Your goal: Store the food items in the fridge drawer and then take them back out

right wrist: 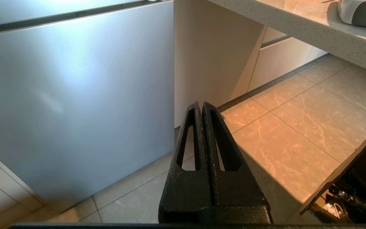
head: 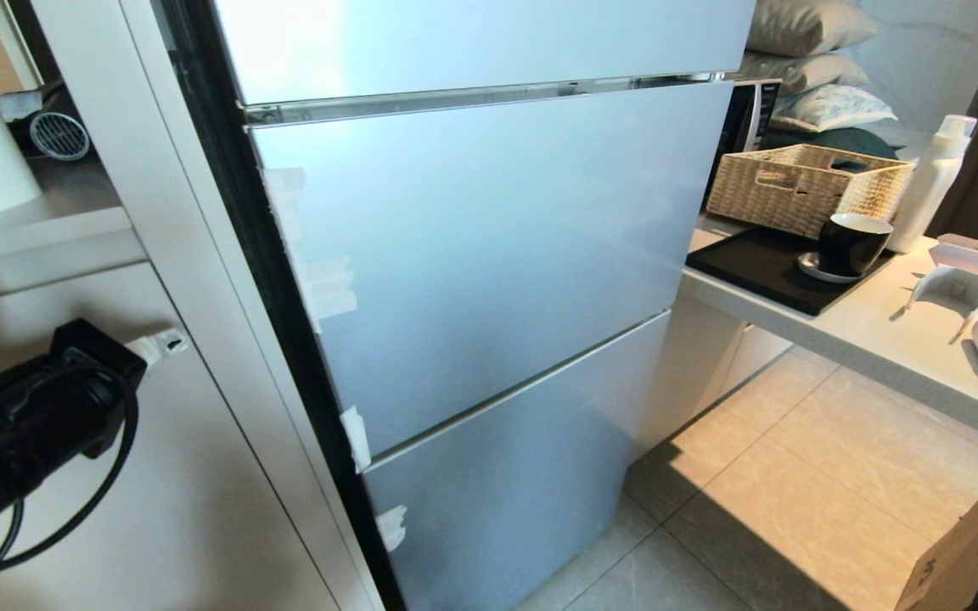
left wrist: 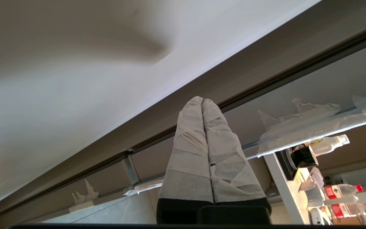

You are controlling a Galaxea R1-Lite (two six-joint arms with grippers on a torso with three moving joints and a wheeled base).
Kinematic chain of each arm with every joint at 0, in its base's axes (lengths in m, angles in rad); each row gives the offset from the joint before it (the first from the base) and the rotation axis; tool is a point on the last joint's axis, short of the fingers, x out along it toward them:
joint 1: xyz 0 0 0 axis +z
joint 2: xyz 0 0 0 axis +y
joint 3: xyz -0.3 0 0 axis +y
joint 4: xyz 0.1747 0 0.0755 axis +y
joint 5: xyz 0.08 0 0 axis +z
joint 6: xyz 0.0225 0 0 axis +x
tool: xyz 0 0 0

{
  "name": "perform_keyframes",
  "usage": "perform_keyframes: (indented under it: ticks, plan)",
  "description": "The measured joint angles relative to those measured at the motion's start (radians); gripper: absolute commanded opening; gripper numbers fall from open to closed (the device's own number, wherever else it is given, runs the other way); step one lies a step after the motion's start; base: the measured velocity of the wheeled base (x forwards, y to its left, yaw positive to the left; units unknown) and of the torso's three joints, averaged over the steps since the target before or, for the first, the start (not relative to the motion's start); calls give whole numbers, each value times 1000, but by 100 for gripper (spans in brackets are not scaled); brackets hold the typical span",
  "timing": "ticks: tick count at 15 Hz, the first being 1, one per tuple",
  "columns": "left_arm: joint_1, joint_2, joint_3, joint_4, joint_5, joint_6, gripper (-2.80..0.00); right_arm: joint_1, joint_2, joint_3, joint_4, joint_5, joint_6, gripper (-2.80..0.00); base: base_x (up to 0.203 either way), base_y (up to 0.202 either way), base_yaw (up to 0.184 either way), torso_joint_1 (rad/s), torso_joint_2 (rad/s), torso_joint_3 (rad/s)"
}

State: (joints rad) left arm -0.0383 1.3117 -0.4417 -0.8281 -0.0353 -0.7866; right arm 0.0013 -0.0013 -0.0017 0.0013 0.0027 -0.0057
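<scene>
The fridge point(head: 489, 255) fills the middle of the head view, with all its silver-blue fronts closed. The food items and the fridge drawer are out of view. My left arm reaches in from the left, and my left gripper point(head: 168, 342) hangs in front of the white cabinet beside the fridge. Its tape-wrapped fingers are pressed together on nothing. In the left wrist view the left gripper point(left wrist: 202, 101) points at the fridge's dark side edge point(left wrist: 265, 86). My right gripper point(right wrist: 201, 105) is shut and empty, low over the floor by the fridge's lowest front point(right wrist: 75, 105).
Strips of whitish tape point(head: 328, 288) stick along the fridge's left edge. A white cabinet point(head: 200, 475) stands on the left. On the right a counter point(head: 879, 339) carries a wicker basket point(head: 803, 187), a black cup point(head: 852, 242) and a white bottle point(head: 930, 182). A cardboard box point(head: 964, 552) stands on the tiled floor.
</scene>
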Motion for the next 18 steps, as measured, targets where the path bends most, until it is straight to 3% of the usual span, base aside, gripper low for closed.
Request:
perform_keyframes:
  ticks: [6,10,18]
  plan:
    - [10,58,-53,-22,29,-30,-280,0,0,0,0,0,0,-280,0,0,0,0,0,0]
    - [-4,127,-78,-84,12,-37,-280,0,0,0,0,0,0,-280,0,0,0,0,0,0]
    - [-163,137,-98,-84,13,-31,-280,0,0,0,0,0,0,-280,0,0,0,0,0,0]
